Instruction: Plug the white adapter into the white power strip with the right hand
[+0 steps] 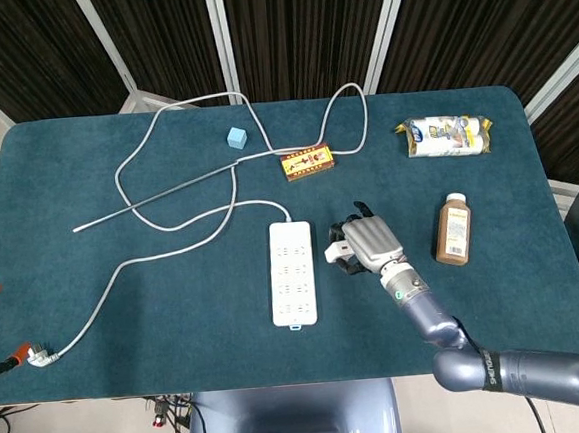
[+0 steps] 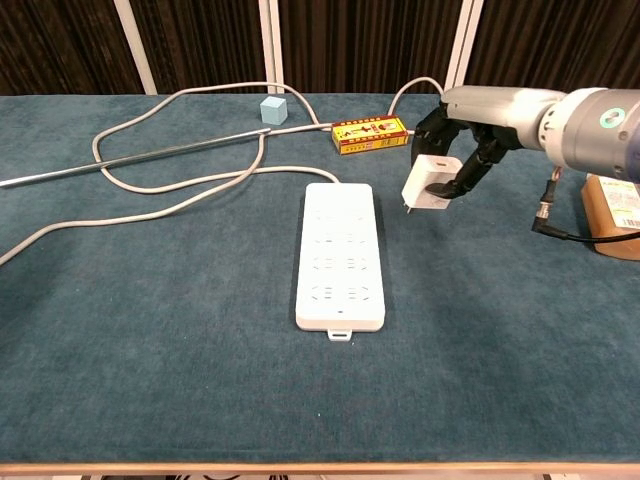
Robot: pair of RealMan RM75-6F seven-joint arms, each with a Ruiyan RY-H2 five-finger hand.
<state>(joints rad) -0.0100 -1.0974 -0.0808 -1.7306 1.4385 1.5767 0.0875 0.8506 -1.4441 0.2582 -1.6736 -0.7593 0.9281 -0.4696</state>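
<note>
Holding the white adapter [image 2: 428,185] up off the table, the right hand [image 2: 462,150] has its fingers clamped round the block, prongs pointing mostly down — near the white power strip [image 2: 339,255], just off its right edge and not over any socket. Left hand just at the left edge of the head view.

My guess at the risk: the prongs look downward, not sideways, but if it comes down without lining up, they'd scrape the strip's face or shove it, since it lies loose on the cloth. The grip also looks like it's on both sides of the adapter, though it could still twist when pressed.

Room-wise it's fine — bare cloth around the strip, with the yellow box [image 2: 370,132] and cable [image 2: 190,205] behind, and the brown bottle [image 1: 453,229] well off right.
</note>
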